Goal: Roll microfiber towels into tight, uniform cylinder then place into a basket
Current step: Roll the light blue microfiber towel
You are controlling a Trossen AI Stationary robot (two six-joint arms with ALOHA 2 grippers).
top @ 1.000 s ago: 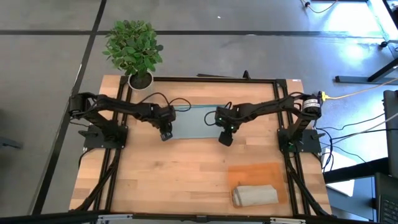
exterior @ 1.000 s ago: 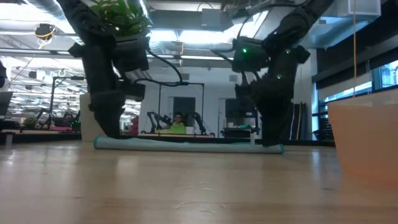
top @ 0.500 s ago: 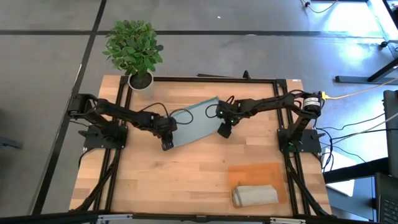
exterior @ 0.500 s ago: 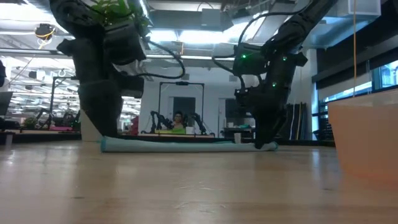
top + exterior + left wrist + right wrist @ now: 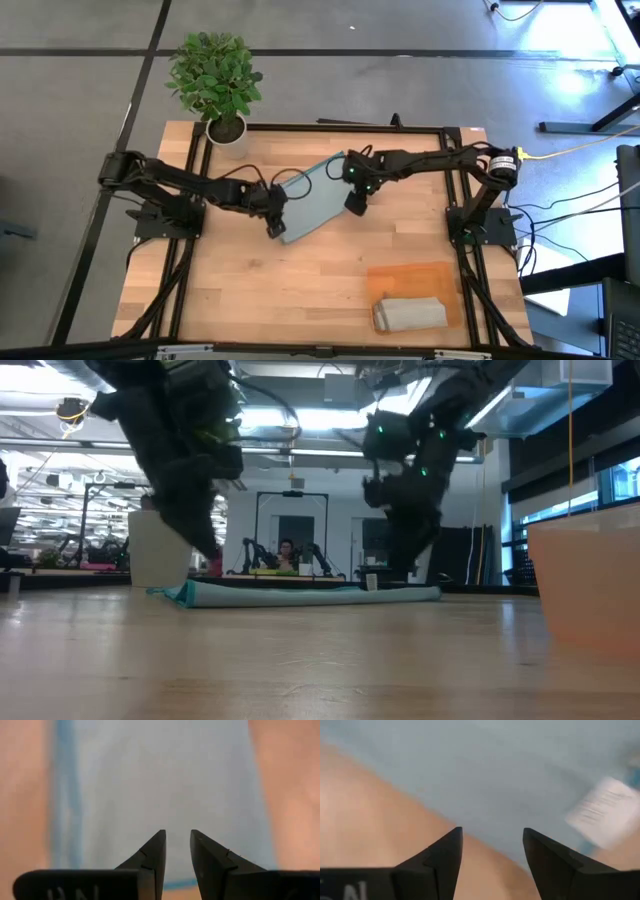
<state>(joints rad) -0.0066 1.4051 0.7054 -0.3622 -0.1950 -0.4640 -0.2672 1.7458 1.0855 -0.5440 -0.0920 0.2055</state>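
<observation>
High view: the pale blue-grey towel [image 5: 311,200] lies flat and skewed on the table [image 5: 250,290], spanning the gap between the two grippers. The left gripper [image 5: 275,228] sits at the towel's near-left corner; the right gripper [image 5: 354,205] is just off its opposite edge. From above, both sets of fingers are too small and dark to read. Left wrist view: the fingers [image 5: 151,855] stand a narrow gap apart, tips over the blue towel [image 5: 165,790], with cloth visible through the gap; whether any cloth is pinched at the tips cannot be told. Right wrist view: the fingers [image 5: 440,855] stand clearly apart with nothing between them; ahead of them are towel [image 5: 485,775] and bare wood, and a white label [image 5: 602,812] at the towel's edge is too blurred to read. Low view: the towel [image 5: 310,594] shows only as a thin strip, with its corner below the left gripper [image 5: 205,555] slightly raised; the right gripper [image 5: 400,565] hangs just above its other end, and contact is not clear. The grey-beige towel [image 5: 410,313], rolled, lies on the orange-brown basket [image 5: 400,275], well away from both grippers. The basket's near edge is hard to trace under the roll.
</observation>
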